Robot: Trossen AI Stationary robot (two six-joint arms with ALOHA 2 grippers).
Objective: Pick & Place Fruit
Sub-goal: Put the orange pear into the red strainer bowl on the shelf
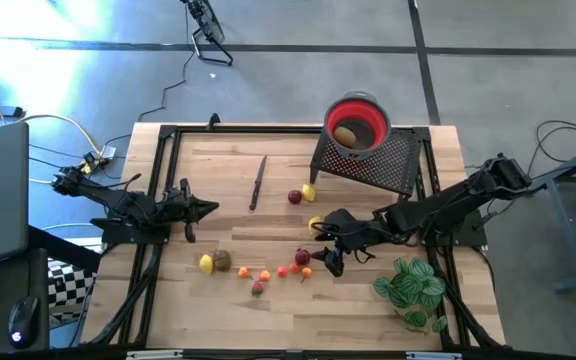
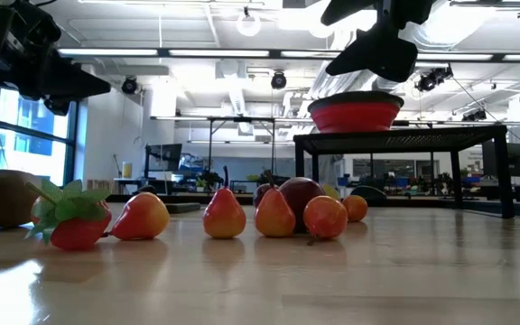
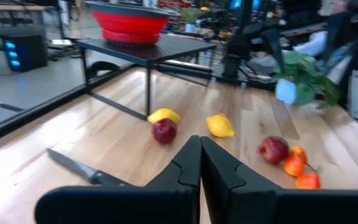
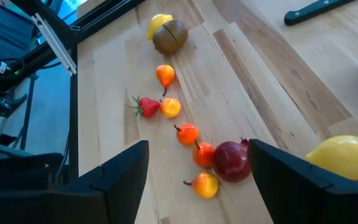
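Hovering my right gripper (image 1: 320, 245) open above the dark red fruit (image 4: 231, 161) in the scattered row of fruit (image 1: 258, 270) on the table (image 1: 218, 200), I see one piece already in the red bowl (image 1: 357, 123), my left gripper (image 1: 203, 209) clenched empty, well apart.

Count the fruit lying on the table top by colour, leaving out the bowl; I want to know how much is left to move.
Yellow fruit: 3
Orange fruit: 6
Red fruit: 3
Brown fruit: 1
Total: 13
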